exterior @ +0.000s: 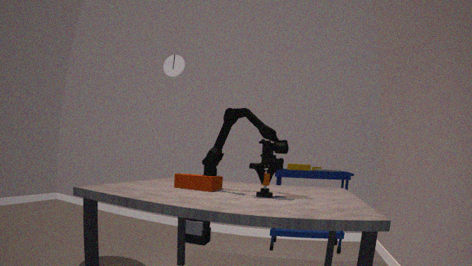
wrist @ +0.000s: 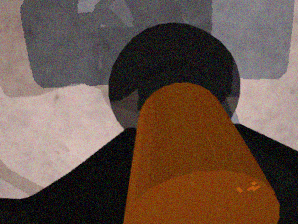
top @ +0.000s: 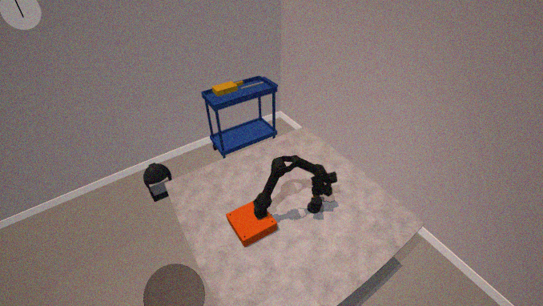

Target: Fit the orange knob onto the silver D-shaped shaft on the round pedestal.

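Observation:
The orange knob [exterior: 266,179] [wrist: 187,135] is upright between the fingers of my gripper [exterior: 265,183] [wrist: 183,135], which is shut on it. The black round pedestal [top: 314,206] [exterior: 264,193] [wrist: 172,52] stands on the table, directly below the knob in the exterior view. A short pale length of the silver shaft [exterior: 265,187] shows between the knob's lower end and the pedestal. The knob is above the pedestal, not down on it. Its underside, the hole and both flat sides are hidden. I cannot tell whether the shaft's tip is inside the hole.
The arm's orange base block [top: 251,225] [exterior: 198,182] sits on the table [top: 288,260] [exterior: 146,196], left of the pedestal. A blue cart [top: 246,134] [exterior: 315,175] with a yellow item [top: 225,88] [exterior: 299,167] stands beyond the table.

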Controlling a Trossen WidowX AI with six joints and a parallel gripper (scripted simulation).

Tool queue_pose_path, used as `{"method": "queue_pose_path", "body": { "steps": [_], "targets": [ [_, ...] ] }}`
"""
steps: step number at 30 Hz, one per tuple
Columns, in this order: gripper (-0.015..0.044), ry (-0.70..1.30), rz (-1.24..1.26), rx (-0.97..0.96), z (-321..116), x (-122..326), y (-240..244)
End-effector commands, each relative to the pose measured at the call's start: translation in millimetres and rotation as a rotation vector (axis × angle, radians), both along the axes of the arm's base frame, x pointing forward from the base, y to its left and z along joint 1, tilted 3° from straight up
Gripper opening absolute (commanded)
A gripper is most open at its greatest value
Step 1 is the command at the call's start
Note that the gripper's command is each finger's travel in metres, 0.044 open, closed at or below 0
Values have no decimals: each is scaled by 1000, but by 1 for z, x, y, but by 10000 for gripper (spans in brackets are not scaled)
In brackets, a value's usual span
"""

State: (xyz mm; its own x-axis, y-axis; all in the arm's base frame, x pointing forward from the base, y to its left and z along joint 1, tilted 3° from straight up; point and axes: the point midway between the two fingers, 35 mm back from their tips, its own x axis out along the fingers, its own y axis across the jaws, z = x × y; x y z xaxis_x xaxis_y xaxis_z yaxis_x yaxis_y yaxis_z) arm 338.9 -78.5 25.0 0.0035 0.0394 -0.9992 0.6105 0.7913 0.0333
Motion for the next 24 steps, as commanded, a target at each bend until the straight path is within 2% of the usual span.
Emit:
{"method": "queue_pose_path", "body": {
  "steps": [1,11,17,24],
  "targets": [
    [0,-4,-4,-3,-1,1,-1],
    [0,-3,-13,-3,5,1,-1],
    [0,4,-203,-2,4,1,-1],
    [0,4,-214,-2,2,0,0]
  ]
}}
